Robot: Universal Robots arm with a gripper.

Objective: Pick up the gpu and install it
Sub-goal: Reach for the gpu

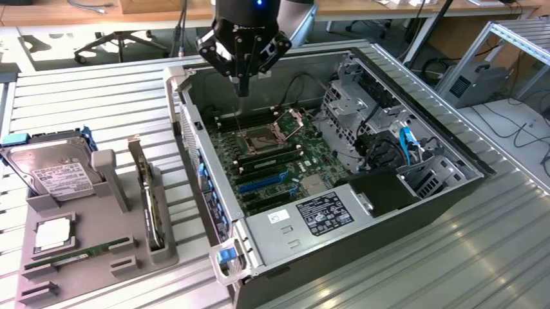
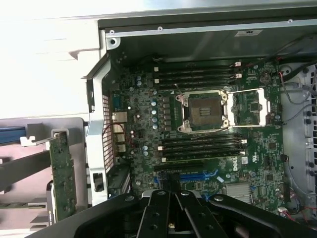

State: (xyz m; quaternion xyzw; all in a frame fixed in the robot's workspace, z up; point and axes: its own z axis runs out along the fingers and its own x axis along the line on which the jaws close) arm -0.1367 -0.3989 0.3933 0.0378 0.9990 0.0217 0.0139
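The gpu (image 1: 152,207) stands on its edge in a grey holder (image 1: 86,257) on the exterior view's left, its pale bracket at the far end. It also shows edge-on as a green board, the gpu (image 2: 61,178), in the wrist view. My gripper (image 1: 243,89) hangs above the open computer case (image 1: 447,161), over the far part of the motherboard (image 1: 288,164), well away from the card. Its fingers are shut together with nothing between them. In the wrist view the gripper (image 2: 169,191) points down near the blue expansion slot (image 2: 198,176).
The holder also carries a silver hard drive (image 1: 53,172), a square processor (image 1: 53,235) and a green memory stick (image 1: 77,252). Inside the case are an open processor socket (image 1: 257,138), drive cages and cables (image 1: 387,145). The slatted metal table (image 1: 94,103) surrounds everything.
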